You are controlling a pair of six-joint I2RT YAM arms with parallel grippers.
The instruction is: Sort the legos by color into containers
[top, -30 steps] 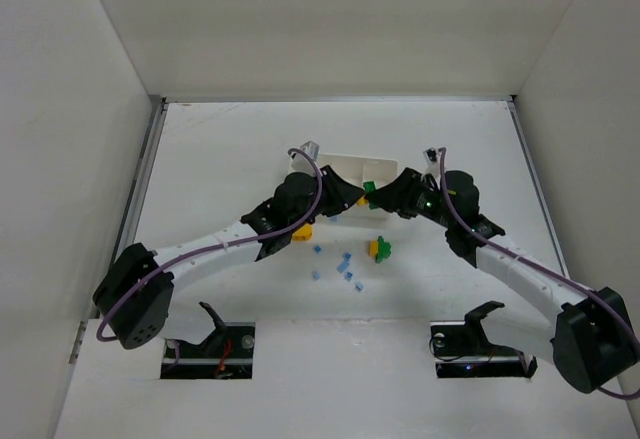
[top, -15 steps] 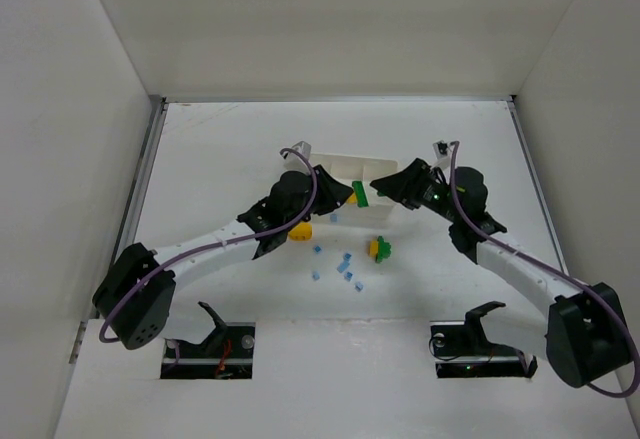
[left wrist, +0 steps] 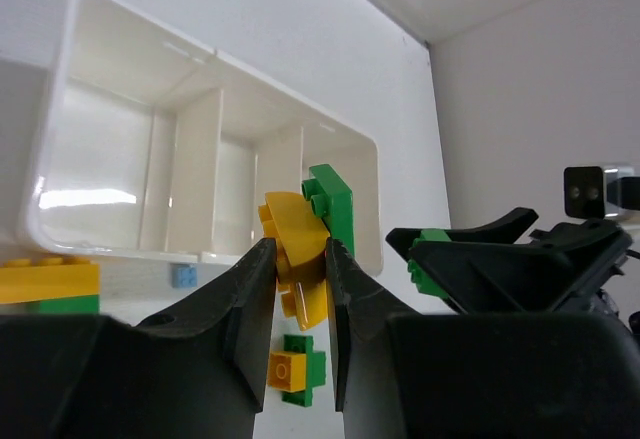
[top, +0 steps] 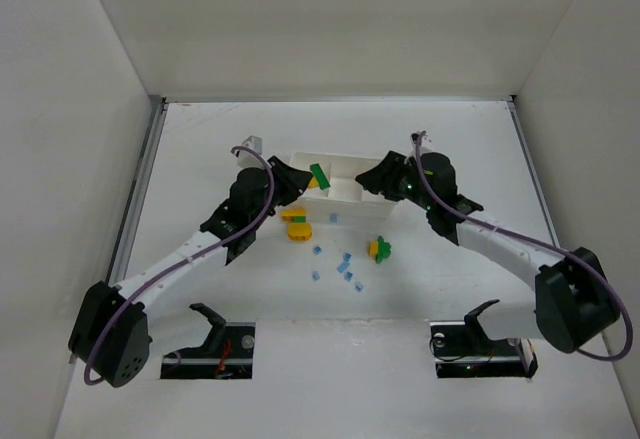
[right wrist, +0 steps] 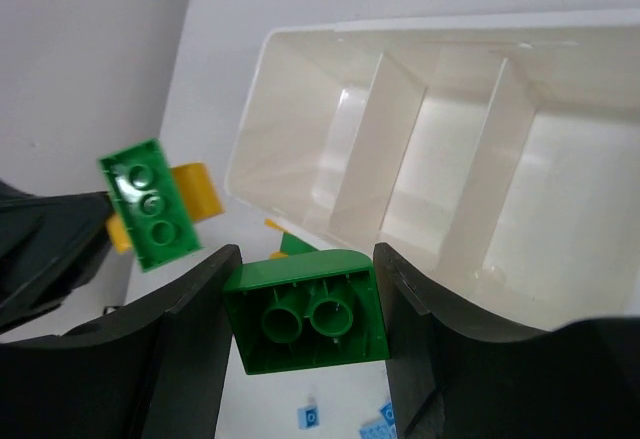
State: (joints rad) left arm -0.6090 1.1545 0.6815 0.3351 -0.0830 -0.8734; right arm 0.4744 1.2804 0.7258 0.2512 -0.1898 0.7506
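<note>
My left gripper is shut on a yellow curved lego that has a green brick stuck to its far side. It hangs over the near wall of the white tray, whose three compartments hold nothing. My right gripper is shut on a second green brick, underside toward the camera, beside the tray. In the top view the left gripper and right gripper hover apart over the tray.
In front of the tray, a yellow brick sits on a green one. A joined yellow-and-green piece and several tiny blue bricks lie there too. White walls enclose the table.
The two grippers, close together a second ago, have pulled apart. The left one swung left and back with the yellow and green piece; the right one moved slightly toward the tray with its green brick.
</note>
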